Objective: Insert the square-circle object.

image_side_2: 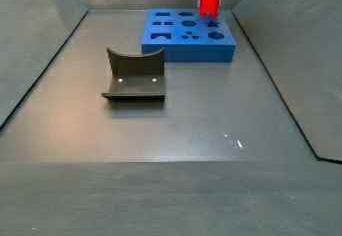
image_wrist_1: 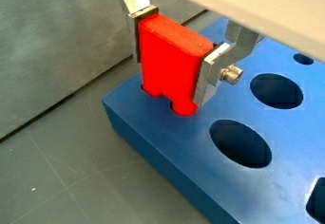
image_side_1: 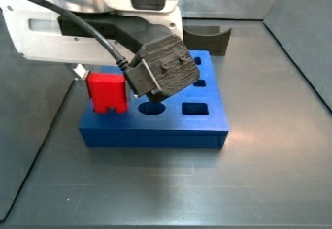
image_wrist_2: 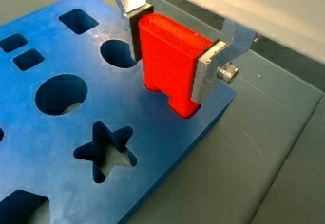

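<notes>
Blue plastic block (image_wrist_2: 51, 123) with cut-out holes lies on grey floor. Silver-fingered gripper (image_wrist_1: 176, 46) clamps the smooth red square-circle object (image_wrist_1: 169, 59) upright over the block's corner; its prong tips are partly hidden.

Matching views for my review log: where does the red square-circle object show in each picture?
Wrist view: square-circle object, centre, in the gripper.
Wrist view: centre.
Side view: left of centre.
Side view: top, right of centre.
Shared landmark: blue block beneath it.
</notes>
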